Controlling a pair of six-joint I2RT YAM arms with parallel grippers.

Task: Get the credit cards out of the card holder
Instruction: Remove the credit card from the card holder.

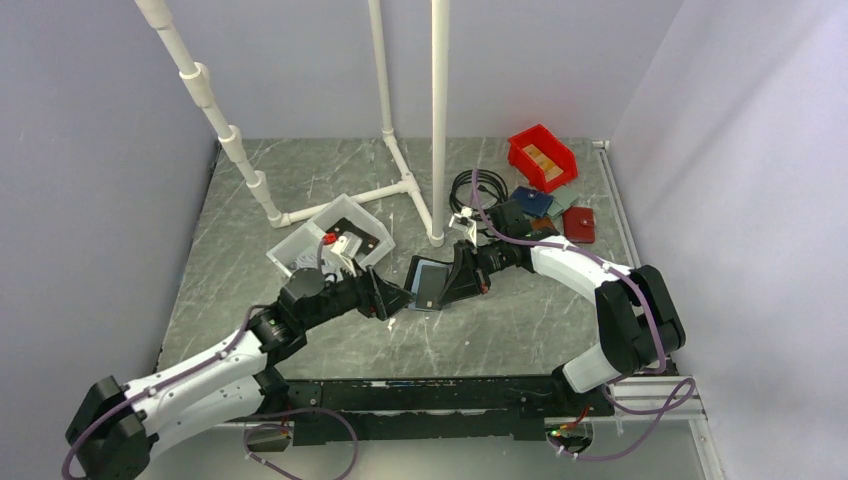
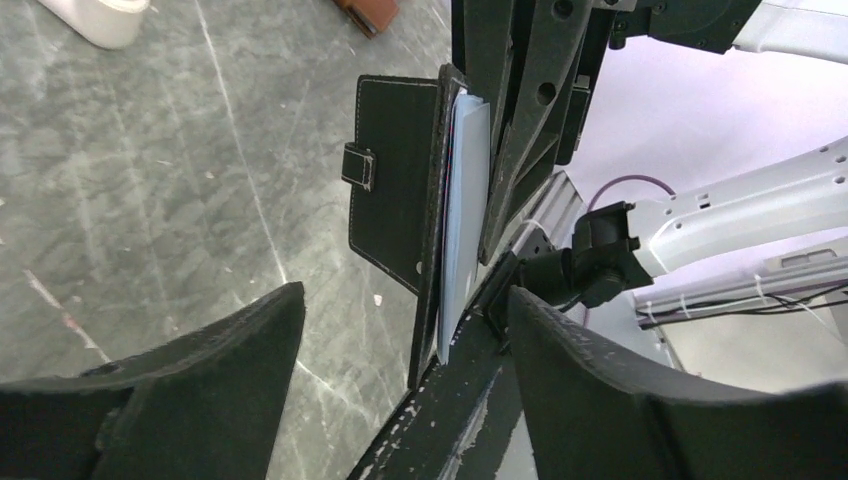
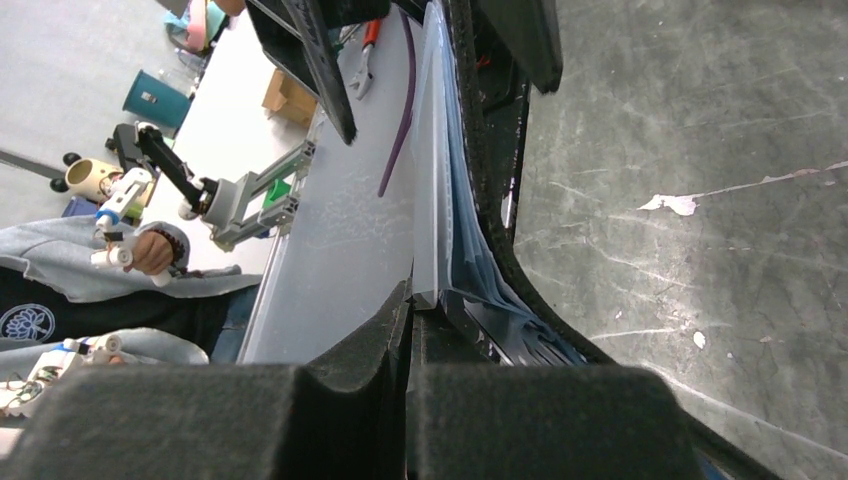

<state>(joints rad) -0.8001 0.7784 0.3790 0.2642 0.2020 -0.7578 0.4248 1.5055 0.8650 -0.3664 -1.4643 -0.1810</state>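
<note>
The flat black folding card holder (image 1: 425, 284) is held on edge, half open, over the middle of the grey marbled desk (image 1: 520, 335). The right tool (image 3: 410, 335) is pressed together on a pale greyish plastic card (image 2: 466, 200) poking from its inner side. The left tool (image 2: 400, 305) (fingers spread) faces it, just short of it and gripping nothing.

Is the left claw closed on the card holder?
No, the left claw is wide open in its wrist view, and the card holder stands ahead of its spread fingers.
</note>
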